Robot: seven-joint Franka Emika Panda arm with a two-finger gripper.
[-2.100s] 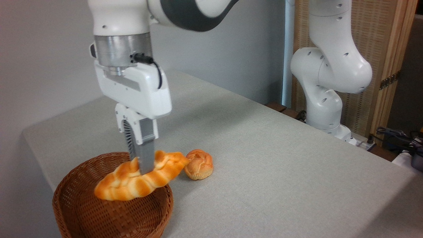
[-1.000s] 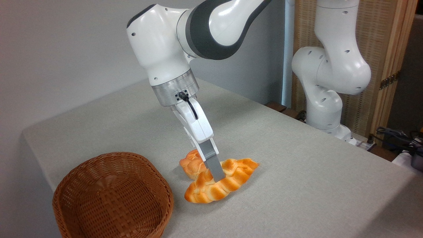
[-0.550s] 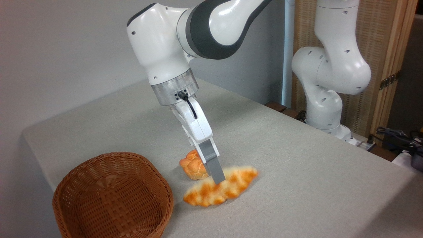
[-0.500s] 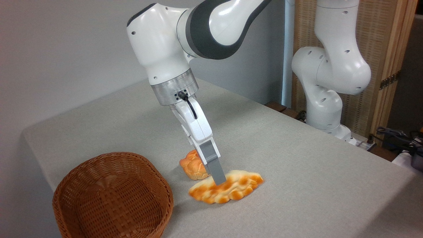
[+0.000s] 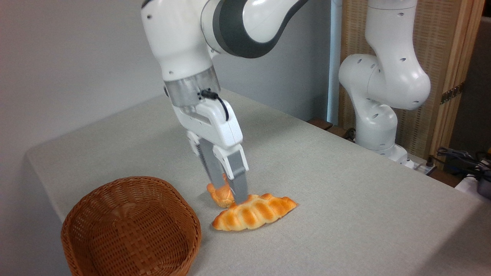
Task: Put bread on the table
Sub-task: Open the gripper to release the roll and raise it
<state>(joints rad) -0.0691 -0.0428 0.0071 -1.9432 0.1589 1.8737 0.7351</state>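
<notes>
The bread [image 5: 255, 212], a long braided golden-orange loaf, lies flat on the grey-beige cloth of the table [image 5: 337, 184], just right of the basket. My gripper [image 5: 231, 194] hangs directly above the loaf's rear left part, tilted slightly, open, with nothing between its fingers. The front fingertip [image 5: 241, 197] ends just at the loaf's upper edge; I cannot tell whether it touches.
A small round bun [image 5: 218, 194] sits on the cloth behind the loaf, partly hidden by my fingers. An empty brown wicker basket [image 5: 180, 245] stands at the front left. The arm's white base [image 5: 378, 96] rises at the back right, with cables [image 5: 462, 157] at the far right edge.
The loaf went from above the basket to the cloth on the right, was let go and settled flat. My gripper opened, rose a little and straightened.
</notes>
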